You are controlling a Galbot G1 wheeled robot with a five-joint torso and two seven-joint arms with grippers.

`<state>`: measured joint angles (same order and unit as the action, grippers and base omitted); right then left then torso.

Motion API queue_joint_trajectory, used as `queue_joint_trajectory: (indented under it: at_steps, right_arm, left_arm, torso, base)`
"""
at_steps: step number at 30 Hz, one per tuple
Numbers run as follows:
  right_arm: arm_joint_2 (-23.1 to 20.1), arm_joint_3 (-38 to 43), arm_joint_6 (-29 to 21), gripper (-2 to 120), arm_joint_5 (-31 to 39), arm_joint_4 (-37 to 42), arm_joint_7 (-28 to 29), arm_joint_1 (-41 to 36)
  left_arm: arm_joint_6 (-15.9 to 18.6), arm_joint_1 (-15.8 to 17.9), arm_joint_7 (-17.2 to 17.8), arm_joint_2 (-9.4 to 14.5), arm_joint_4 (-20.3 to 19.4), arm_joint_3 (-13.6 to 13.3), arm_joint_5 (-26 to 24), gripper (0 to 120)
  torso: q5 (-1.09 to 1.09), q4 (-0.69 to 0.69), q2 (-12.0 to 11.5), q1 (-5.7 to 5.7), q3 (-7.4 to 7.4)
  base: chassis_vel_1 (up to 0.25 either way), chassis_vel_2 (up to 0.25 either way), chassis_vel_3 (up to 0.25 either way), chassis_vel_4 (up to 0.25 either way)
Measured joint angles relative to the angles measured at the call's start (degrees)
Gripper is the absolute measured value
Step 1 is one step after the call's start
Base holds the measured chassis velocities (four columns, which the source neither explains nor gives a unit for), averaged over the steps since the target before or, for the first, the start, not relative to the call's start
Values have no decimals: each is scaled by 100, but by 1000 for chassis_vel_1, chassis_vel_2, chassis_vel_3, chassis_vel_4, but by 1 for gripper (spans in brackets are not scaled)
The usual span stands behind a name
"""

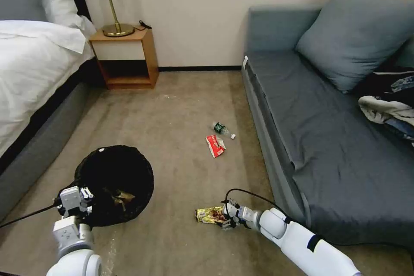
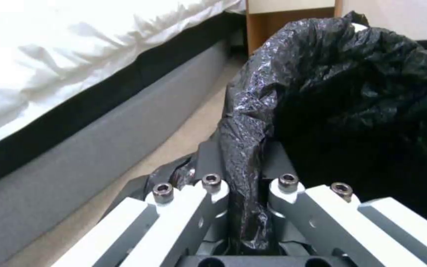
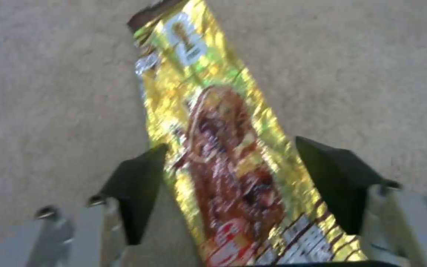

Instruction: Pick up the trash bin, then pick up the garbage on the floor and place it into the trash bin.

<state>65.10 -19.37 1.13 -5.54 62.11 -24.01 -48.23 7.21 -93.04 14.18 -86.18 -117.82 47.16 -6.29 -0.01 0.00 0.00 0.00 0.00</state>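
The left hand [image 1: 82, 198] is clamped on the trash bin [image 1: 116, 181] rim, beside the bed [image 1: 30, 69]. The right hand [image 1: 225, 215], fingers apart, straddles the gold wrapper [image 1: 209, 214] on the carpet by the sofa [image 1: 327, 138]; a red wrapper [image 1: 215, 145] and bottle [image 1: 221, 129] lie beyond.

The trash bin [image 1: 114, 185] is held up off the carpeted floor near the bed, round, lined with a crinkled black plastic bag [image 2: 322, 92], its mouth facing up with something brownish lying inside. A fold of the bag's rim is bunching up at the bin's near edge. The gold-brown snack wrapper [image 1: 209, 214] is lying flat on the carpet in front of the sofa, long and shiny, printed with a brown snack picture [image 3: 228, 148]. Farther off, the red-and-white wrapper [image 1: 215, 145] is lying crumpled on the floor, just beside the small green-labelled clear bottle [image 1: 222, 129], which is lying on its side, white cap pointing toward the sofa.
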Motion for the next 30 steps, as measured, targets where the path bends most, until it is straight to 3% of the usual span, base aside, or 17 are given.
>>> queue_joint_trajectory:
  at_steps: [6, 10, 14, 19, 30]
  right_arm:
    - [-28, 113, 99, 49, -184, -14, -101, -72]
    - [-91, 162, 208, 28, -204, 21, -109, -90]
    - [-97, 179, 267, 20, -215, 39, -128, -99]
    - [-86, 219, 393, 0, -258, 31, -202, -123]
    - [-73, 352, 515, 0, -320, 74, -200, -218]
  left_arm:
    - [18, 46, 1, -23, 0, -26, 8, 5]
    - [29, 84, 1, -33, 22, -41, 24, 5]
    - [32, 98, 1, -32, 35, -41, 25, 5]
    - [33, 107, 5, -6, 63, -39, 15, 5]
    - [33, 125, 56, 38, 79, -37, -4, 5]
  torso:
    - [1, 0, 0, 0, 0]
    - [0, -1, -1, 0, 0]
    - [0, 0, -1, 0, 0]
    - [1, -1, -1, 0, 0]
    - [1, -1, -1, 1, 0]
  base:
    - [0, 0, 0, 0]
    - [0, 0, 0, 0]
    - [0, 0, 0, 0]
    - [0, 0, 0, 0]
    - [0, 0, 0, 0]
